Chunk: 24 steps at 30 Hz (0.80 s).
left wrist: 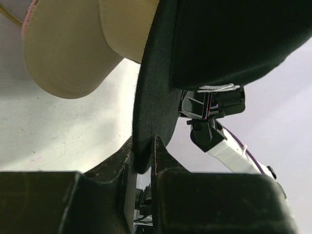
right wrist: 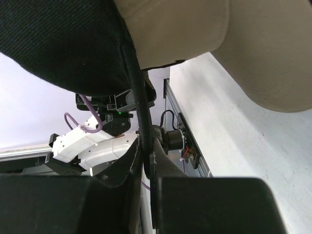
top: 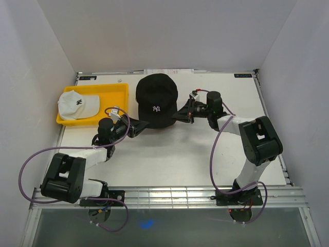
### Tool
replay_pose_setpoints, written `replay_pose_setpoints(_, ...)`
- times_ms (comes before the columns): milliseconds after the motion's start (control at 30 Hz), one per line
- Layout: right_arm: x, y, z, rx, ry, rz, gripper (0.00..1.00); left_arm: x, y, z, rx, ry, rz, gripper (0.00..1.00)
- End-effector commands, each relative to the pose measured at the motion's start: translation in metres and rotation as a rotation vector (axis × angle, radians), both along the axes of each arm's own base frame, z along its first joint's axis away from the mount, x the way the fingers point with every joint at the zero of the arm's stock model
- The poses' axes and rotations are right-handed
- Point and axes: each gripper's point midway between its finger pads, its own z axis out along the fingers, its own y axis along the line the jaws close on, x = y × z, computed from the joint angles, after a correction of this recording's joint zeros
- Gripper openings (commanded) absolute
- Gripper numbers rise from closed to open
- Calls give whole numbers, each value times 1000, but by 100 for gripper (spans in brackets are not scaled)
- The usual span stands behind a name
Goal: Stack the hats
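Observation:
A black hat (top: 157, 100) with a white front logo hangs over the middle of the table, gripped from both sides. My left gripper (top: 142, 124) is shut on its brim (left wrist: 152, 97), which shows pinched between the jaws (left wrist: 142, 157) in the left wrist view. My right gripper (top: 178, 116) is shut on the hat's opposite edge (right wrist: 139, 102), with the jaws (right wrist: 145, 152) clamped on the thin rim. Directly under the black hat, both wrist views show a tan hat (left wrist: 68, 53) (right wrist: 253, 53); the top view hides it. A white hat (top: 77, 104) lies in the yellow tray.
The yellow tray (top: 119, 90) stands at the back left of the table. White walls close in the left, back and right sides. A metal rail (top: 169, 194) runs along the near edge between the arm bases.

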Motion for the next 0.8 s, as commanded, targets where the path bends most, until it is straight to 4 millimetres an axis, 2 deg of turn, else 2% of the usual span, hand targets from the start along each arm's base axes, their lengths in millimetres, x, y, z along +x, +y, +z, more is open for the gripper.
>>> replay_pose_setpoints(0,-1,-5,-17,-27,29,-1,8,-12,1,-39,68,94,-14,0)
replay_pose_setpoints(533,9,-12,-57,-105,83,-27,8,-10,5,-76,113,191,14,0)
replay_pose_setpoints(767,17,-13,-62,-159,53,-27,8,-7,8,-89,147,208,27,0)
